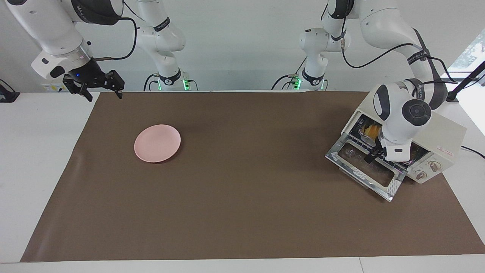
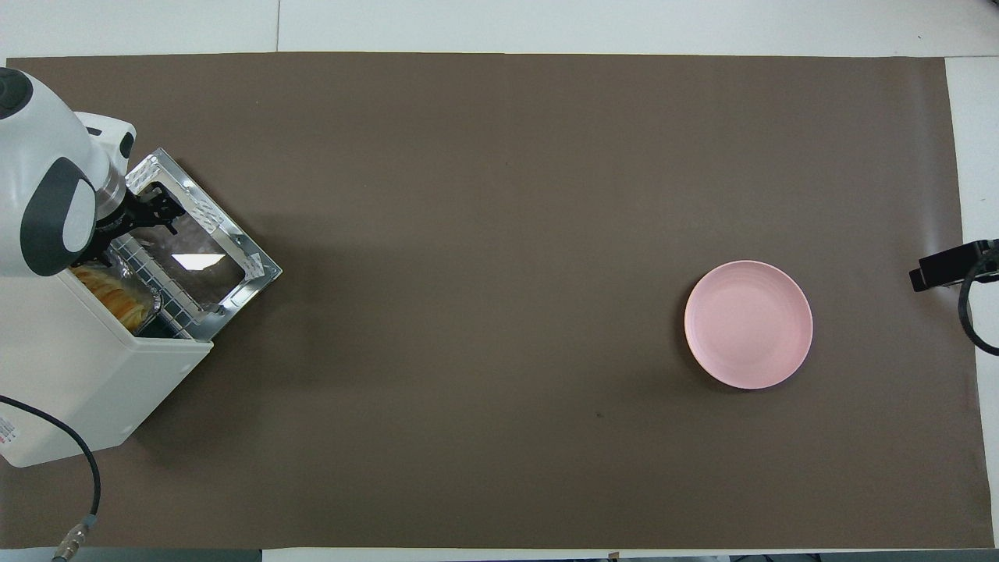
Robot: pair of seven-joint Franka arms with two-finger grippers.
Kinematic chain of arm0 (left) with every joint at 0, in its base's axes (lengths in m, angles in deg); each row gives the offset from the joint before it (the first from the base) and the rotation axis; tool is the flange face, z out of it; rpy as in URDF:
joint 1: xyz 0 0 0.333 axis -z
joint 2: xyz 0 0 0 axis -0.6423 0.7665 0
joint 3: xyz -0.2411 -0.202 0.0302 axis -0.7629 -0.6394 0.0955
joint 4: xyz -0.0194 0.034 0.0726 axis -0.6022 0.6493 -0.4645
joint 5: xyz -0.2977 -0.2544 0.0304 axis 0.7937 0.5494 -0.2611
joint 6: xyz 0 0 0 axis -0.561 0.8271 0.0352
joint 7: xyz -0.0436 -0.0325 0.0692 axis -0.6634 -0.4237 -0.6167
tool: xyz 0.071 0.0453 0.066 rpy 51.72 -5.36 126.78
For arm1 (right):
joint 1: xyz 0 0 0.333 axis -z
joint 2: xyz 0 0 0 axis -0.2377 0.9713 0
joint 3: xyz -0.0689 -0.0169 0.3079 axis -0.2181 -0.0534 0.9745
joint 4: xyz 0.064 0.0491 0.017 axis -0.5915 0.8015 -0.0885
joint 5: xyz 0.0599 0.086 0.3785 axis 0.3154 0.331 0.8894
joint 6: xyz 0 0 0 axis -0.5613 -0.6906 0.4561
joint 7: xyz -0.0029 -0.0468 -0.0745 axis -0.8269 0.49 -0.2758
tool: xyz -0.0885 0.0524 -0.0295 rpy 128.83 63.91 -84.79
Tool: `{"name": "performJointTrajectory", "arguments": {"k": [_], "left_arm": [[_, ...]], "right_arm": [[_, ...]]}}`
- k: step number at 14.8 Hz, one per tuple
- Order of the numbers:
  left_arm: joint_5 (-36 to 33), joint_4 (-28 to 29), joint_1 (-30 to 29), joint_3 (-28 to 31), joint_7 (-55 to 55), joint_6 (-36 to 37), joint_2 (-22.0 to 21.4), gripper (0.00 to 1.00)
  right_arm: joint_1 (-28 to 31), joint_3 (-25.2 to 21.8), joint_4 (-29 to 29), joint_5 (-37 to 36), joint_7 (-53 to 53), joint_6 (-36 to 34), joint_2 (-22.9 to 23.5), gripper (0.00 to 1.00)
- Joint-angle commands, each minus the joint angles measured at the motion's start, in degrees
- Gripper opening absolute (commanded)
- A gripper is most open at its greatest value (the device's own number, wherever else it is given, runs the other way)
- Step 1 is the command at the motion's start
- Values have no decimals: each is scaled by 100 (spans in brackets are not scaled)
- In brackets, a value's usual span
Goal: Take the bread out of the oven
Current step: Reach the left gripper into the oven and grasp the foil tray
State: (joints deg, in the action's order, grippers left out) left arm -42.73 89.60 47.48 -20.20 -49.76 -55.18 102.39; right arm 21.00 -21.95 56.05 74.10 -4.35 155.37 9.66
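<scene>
Overhead view: the oven (image 2: 86,375) sits at the left arm's end of the worktop (image 2: 499,23), its glass door (image 2: 204,250) dropped open toward the plate (image 2: 748,324). On the oven's rack lies the bread (image 2: 117,295) in a foil tray (image 2: 148,300), its long axis running along the oven's mouth, parallel to the door's hinge edge. The left claw (image 1: 373,155) hangs over the open door just in front of the rack, its fingers apart and gripping nothing. The right claw (image 1: 102,90), open and empty, waits above the worktop's edge at the end away from the oven.
</scene>
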Motion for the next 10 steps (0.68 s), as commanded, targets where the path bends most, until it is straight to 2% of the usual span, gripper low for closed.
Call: {"name": "performJointTrajectory", "arguments": {"k": [1,2,4,5,6,8,10], "left_arm": [[-148,649,84,65,127,-520,-328,100],[-148,641,75,65,136,-573,-284,86],[-140,623,84,65,136,-609,-240,39],[-140,588,92,56,136,-609,-205,12],[-131,501,145,56,136,-583,-179,0],[-122,229,276,30,127,-373,-109,0],[-52,-392,679,21,118,83,110,0]], "right_arm": [[84,68,23,37,36,-76,-64,100],[84,68,23,37,36,-85,-64,100],[84,68,23,37,36,-76,-72,100],[92,68,23,37,36,-76,-64,100],[92,68,23,37,36,-76,-64,100],[92,68,23,37,36,-76,-64,100],[92,68,23,37,36,-85,-64,100]]}}
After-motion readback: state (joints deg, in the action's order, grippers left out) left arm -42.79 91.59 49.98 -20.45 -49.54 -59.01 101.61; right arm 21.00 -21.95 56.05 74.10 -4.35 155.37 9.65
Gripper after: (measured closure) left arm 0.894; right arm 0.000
